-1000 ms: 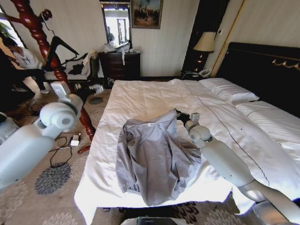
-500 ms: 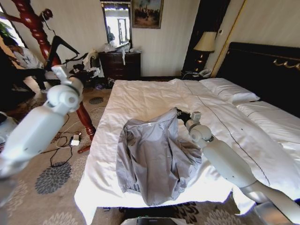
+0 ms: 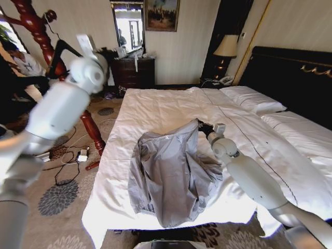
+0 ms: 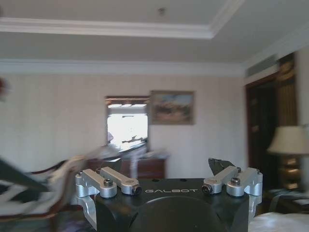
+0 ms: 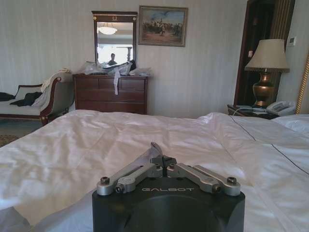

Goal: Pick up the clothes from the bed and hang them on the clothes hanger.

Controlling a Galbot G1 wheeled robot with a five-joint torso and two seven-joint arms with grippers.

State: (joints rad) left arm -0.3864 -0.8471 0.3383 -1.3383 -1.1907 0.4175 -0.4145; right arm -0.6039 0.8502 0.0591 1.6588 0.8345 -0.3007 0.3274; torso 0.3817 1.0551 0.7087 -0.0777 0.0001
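A Galbot's left arm is raised high at the left of the head view, over patterned carpet strewn with cables, its left gripper [image 3: 87,42] lifted to the level of a reddish-brown coat stand [image 3: 39,28]; in the left wrist view the fingers [image 4: 104,181] stand spread wide apart, pointing across the room with nothing between them. A black clothes hanger [image 3: 61,49] shows against the stand, just left of the raised wrist. The stand's foot is right beside the near left edge of the bed [image 3: 155,106], where the white duvet drapes over the side. The clothes [image 3: 171,168], a grey-blue shirt, lie crumpled across the duvet near the foot edge, the collar raised into a peak toward the bed's middle. There the right gripper [image 3: 198,125] reaches in low from the right, its jaws pressed together on a fold of the shirt at that peak, as the right wrist view shows [image 5: 157,153]. Beyond it the duvet stretches bare toward the white pillows [image 3: 254,101] and black headboard [image 3: 295,78] at right.
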